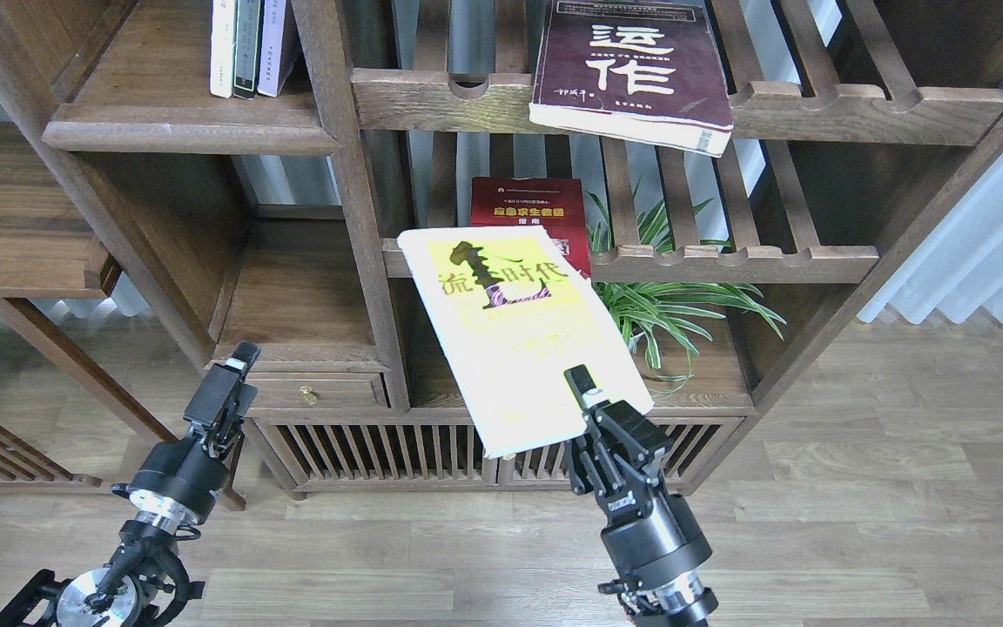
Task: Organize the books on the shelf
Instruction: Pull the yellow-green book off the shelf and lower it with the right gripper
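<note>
My right gripper (593, 407) is shut on the lower edge of the yellow-green book (514, 335) and holds it in the air, cover up and tilted, in front of the bookcase's middle. The red book (526, 212) lies on the lower slatted rack (728, 259), its lower half hidden by the yellow-green book. The maroon book (632, 74) lies on the upper slatted rack (858, 113) and overhangs its front rail. The shelf (179, 138), a solid dark-brown board, is at the upper left. My left gripper (227, 387) is low at the left, empty, its fingers not told apart.
Three thin books (245, 48) stand at the back right of the shelf. A potted spider plant (680, 300) sits under the lower rack. A low cabinet with slatted doors (362, 453) and a small drawer (310, 392) fills the bottom. Another wooden board (23, 252) is at the far left.
</note>
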